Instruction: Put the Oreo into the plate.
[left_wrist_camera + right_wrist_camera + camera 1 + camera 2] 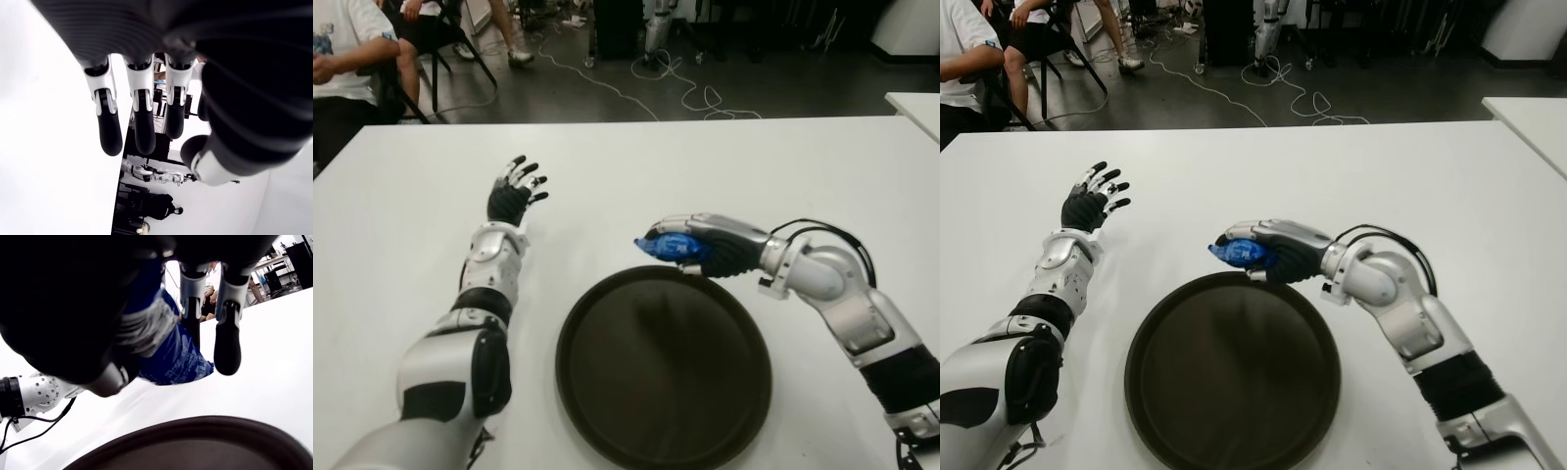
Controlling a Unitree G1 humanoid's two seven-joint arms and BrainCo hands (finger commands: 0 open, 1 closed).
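- Right hand (705,247) closed around crinkly blue Oreo packet (668,247), held just above far rim of round dark-brown plate (607,392).
- Packet's long axis roughly level, tip pointing leftward.
- Left hand (512,191) left of plate, fingers spread, holding nothing.

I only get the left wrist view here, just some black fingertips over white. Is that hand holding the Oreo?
Observer: No, the left hand is open and holds nothing; the blue Oreo packet is in the right hand.
Operator: Is that one near the plate?
Observer: Yes, it holds the packet just at the far rim of the dark round plate.
Operator: Anything in the plate already?
Observer: Nothing shows in it.
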